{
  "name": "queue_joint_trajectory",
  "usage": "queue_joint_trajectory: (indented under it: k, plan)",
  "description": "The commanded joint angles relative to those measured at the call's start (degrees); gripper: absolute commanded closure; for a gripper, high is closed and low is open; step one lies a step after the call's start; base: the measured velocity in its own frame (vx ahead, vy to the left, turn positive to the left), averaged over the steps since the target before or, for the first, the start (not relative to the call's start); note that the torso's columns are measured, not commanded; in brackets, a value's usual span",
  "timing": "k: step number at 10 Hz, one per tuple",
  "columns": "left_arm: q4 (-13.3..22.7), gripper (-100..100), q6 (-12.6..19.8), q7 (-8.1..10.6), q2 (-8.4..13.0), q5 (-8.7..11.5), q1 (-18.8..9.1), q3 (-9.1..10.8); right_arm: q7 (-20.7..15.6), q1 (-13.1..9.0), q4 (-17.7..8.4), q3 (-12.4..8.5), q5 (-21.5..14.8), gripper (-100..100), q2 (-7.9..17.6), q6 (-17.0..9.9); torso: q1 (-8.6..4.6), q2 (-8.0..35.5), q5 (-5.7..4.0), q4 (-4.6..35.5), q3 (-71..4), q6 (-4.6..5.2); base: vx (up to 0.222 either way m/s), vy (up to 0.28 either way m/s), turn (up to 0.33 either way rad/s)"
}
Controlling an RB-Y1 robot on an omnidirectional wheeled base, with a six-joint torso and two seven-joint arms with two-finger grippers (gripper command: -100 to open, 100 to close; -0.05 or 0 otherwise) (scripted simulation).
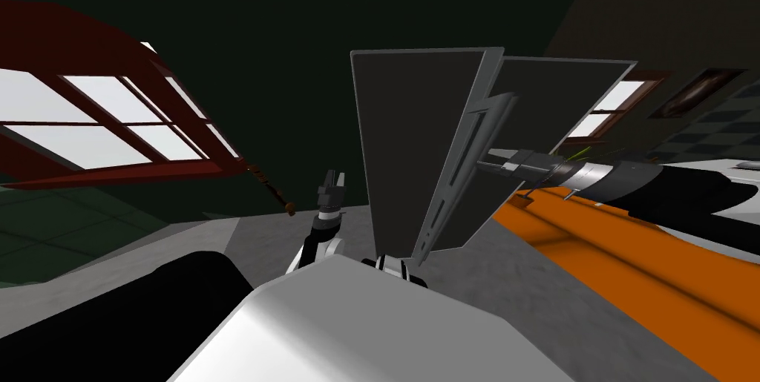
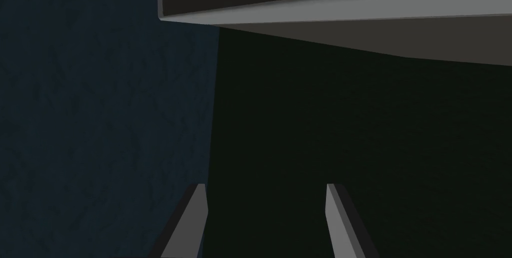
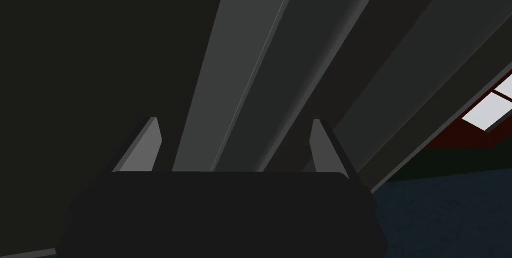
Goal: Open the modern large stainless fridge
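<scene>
The fridge is a tall dark grey box with lighter grey edges, straight ahead of me. Long grey door handles stand out between its two broad dark faces. My right arm reaches in from the right, and the right gripper is at those handles. In the right wrist view a long grey bar of the door runs between the open fingers of the right gripper. My left gripper points up, left of the fridge, open and empty, with a grey fridge edge beyond it.
An orange counter runs along the right, under my right arm. A red-framed window is on the dark green wall to the left. A second window and a picture frame are behind the fridge on the right. Grey floor lies ahead.
</scene>
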State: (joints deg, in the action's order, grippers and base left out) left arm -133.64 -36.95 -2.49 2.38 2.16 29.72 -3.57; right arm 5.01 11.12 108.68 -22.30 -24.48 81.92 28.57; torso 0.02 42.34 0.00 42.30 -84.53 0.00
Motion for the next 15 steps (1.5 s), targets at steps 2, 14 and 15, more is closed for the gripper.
queue_joint_trajectory:
  k: [2,14,15]
  plan:
    - [0.00,0,0.00,0.00,0.00,0.00,0.00,0.00,-2.17,-1.22,-2.85,-1.34,0.08,-100,5.58,1.15,0.15,0.01,0.09,0.05,0.00,-0.05,-0.006,0.050,-0.037]
    - [0.00,0,0.00,0.00,0.00,0.00,0.00,0.00,-9.24,-5.71,-13.89,-5.76,0.68,-100,24.38,4.72,0.75,0.25,0.48,0.27,0.13,-0.26,-0.022,0.050,-0.032]
    - [0.00,0,0.00,0.00,0.00,0.00,0.00,0.00,-9.24,-5.71,-13.89,-5.76,0.68,-100,24.38,4.72,0.84,0.32,0.56,0.34,0.19,-0.29,-0.006,0.025,-0.009]
